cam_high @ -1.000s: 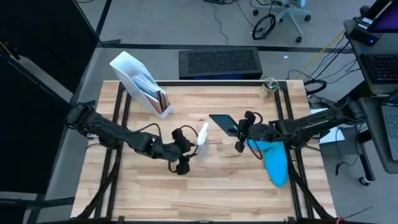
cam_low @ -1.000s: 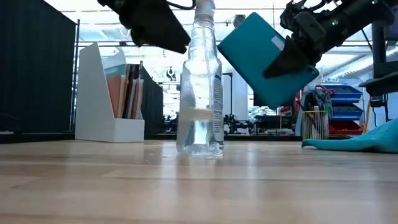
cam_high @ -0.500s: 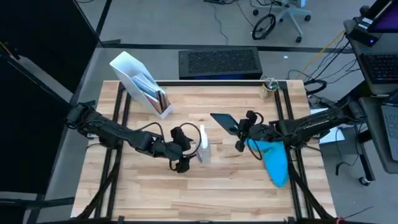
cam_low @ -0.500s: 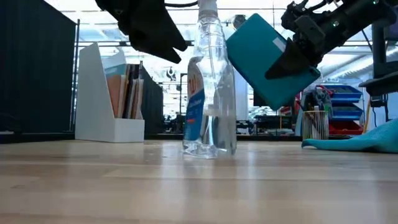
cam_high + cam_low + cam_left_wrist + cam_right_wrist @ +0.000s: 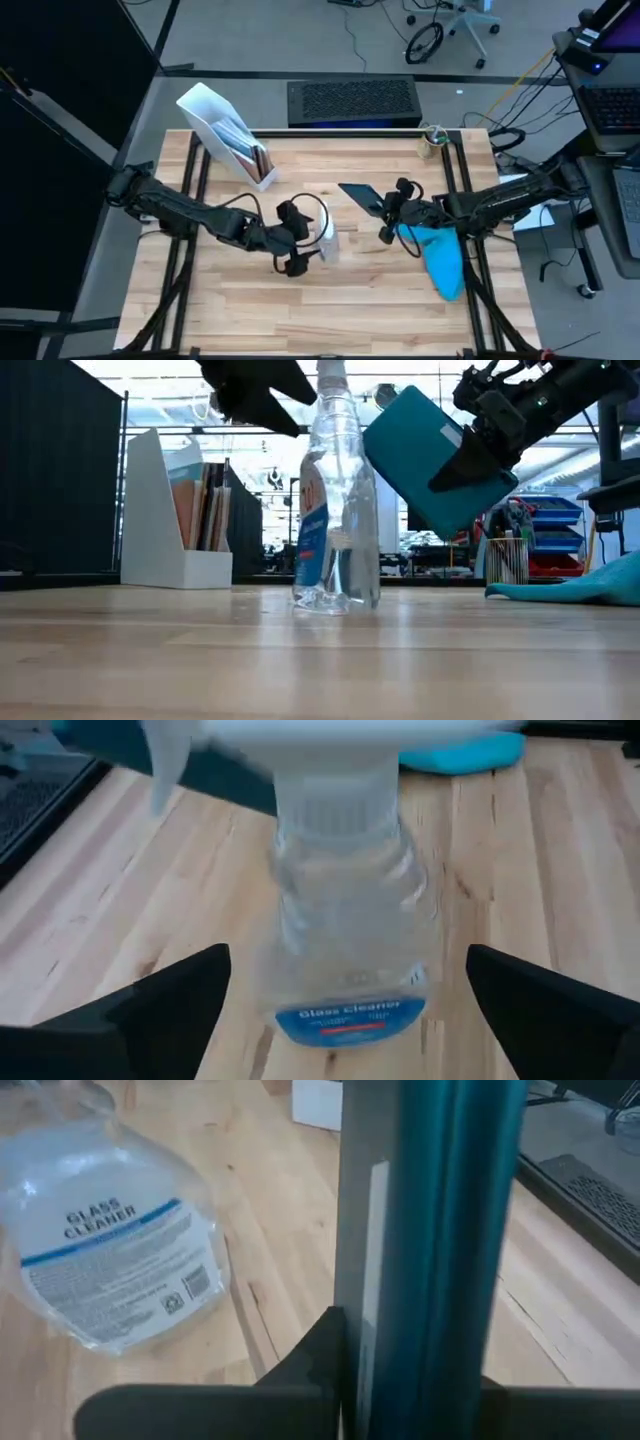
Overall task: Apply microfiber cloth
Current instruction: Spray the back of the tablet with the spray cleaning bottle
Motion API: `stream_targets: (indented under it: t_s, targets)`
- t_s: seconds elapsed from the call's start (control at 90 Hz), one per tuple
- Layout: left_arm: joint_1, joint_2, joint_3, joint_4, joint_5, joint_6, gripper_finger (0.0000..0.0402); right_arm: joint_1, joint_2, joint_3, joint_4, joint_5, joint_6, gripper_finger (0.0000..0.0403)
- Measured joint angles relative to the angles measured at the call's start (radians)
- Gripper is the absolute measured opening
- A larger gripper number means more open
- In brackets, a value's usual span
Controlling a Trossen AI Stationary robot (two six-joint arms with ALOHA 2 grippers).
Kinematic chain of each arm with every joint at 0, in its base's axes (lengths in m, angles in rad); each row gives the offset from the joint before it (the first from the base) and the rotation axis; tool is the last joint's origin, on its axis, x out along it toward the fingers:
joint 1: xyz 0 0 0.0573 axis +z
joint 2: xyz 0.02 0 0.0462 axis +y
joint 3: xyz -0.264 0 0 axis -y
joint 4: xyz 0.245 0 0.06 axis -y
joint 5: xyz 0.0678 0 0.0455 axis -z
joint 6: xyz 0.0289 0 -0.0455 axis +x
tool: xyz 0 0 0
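Looking down from above, I find the cloth (image 5: 443,258) lying on the table (image 5: 370,300) at its right side, just beside and partly under my right gripper (image 5: 390,211), its long axis running from the right wrist out toward the table's front right corner. That gripper is clamped on the tablet (image 5: 359,197), held tilted off the wood, so it has no free jaws to take the cloth. My left gripper (image 5: 297,237) sits mid-table with its jaws spread wide on either side of the spray bottle (image 5: 326,234), which stands upright; from the left wrist view the fingers (image 5: 170,1005) are clear of the bottle on both sides, so I judge it is not gripped. The cloth lies well to the right of those open jaws, past the bottle and the tablet. The right arm is far nearer, but busy, so I expect the left arm must cross over for the cloth.
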Motion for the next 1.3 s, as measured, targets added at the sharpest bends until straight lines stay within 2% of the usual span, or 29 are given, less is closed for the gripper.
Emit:
stream_targets:
  t_s: [0.233,0.444,0.544,0.622,0.678,0.722,0.767,0.9,1.033,1.189,1.3]
  targets:
    - [-0.002,-0.001,0.037,-0.092,0.005,-0.08,0.0394,0.0,0.0,0.0,0.003,0.0,0.0,0.0013]
    - [0.009,-0.002,0.037,-0.095,0.027,-0.044,0.0393,0.0,0.0,0.0,0.01,0.008,0.0,0.0013]
    - [0.004,-0.039,0.035,-0.1,-0.053,-0.036,0.0393,0.0,0.0,0.0,0.009,0.008,0.0,0.0013]
    - [-0.024,-0.075,0.035,-0.07,-0.172,0.0,0.0393,0.0,0.0,0.0,0.005,0.008,0.0,0.0013]
    - [-0.043,-0.098,0.009,-0.014,-0.265,0.041,0.0393,-0.004,0.0,0.0,0.005,0.007,-0.011,0.0013]
    - [-0.049,-0.118,-0.028,0.058,-0.29,0.071,0.0393,-0.007,0.0,0.0,0.005,0.008,-0.015,0.0013]
    - [-0.048,-0.137,-0.072,0.132,-0.281,0.091,0.0393,-0.012,0.0,0.0,0.005,0.007,-0.015,0.0013]
    - [-0.045,-0.15,-0.21,0.417,-0.164,0.142,0.0393,-0.014,0.0,0.0,0.005,0.006,-0.015,0.0013]
    - [-0.044,-0.149,-0.282,0.601,-0.14,0.222,0.0393,-0.013,0.0,0.0,0.006,0.022,-0.009,0.0013]
    - [-0.007,-0.135,-0.289,0.642,-0.065,0.271,0.0393,-0.018,0.0,0.0,0.011,0.04,0.04,0.0013]
    - [0.02,-0.127,-0.29,0.65,-0.061,0.305,0.0393,-0.019,0.0,0.0,0.011,0.052,0.064,0.0013]
